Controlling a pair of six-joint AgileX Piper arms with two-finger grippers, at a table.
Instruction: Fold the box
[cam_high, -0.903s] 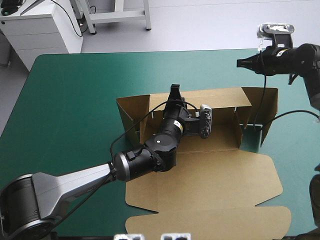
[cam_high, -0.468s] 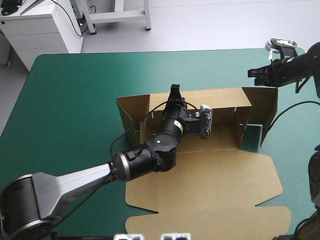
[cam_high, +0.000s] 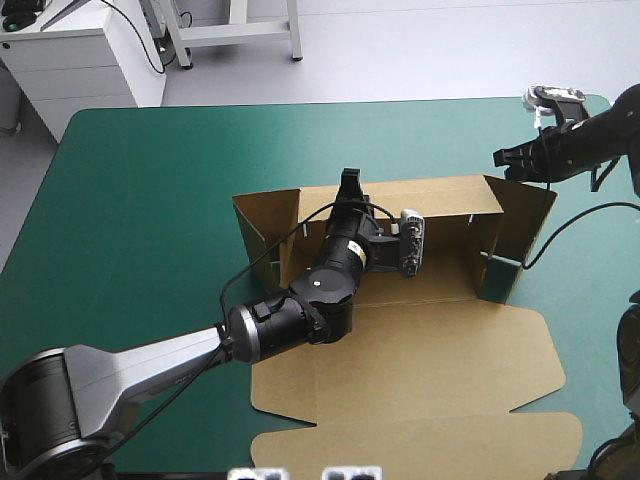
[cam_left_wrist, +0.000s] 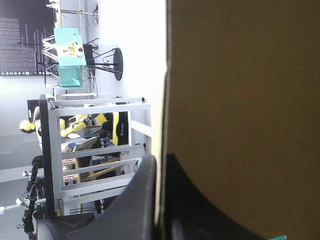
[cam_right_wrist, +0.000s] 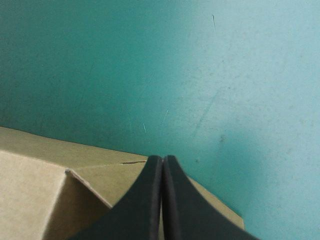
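Between the clamped left jaws stood the rear wall of the brown cardboard box (cam_high: 440, 350) on the teal-green desk (cam_high: 150, 200), the left arm (cam_high: 300, 315) stretched across its floor; the shut, empty right jaws pressed against its right wall.

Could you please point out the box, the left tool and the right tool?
box (cam_high: 430, 360): high view, flat lid panel.
left tool (cam_left_wrist: 159, 158): left wrist view, between its fingertips.
right tool (cam_right_wrist: 163, 158): right wrist view, where fingertips meet.

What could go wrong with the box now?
The left hand alone pinches the box by its back wall; a hard pull might bend the wall or drag everything. The right hand is shut, only pressing against the box, so the loose right end flap could flop outward.
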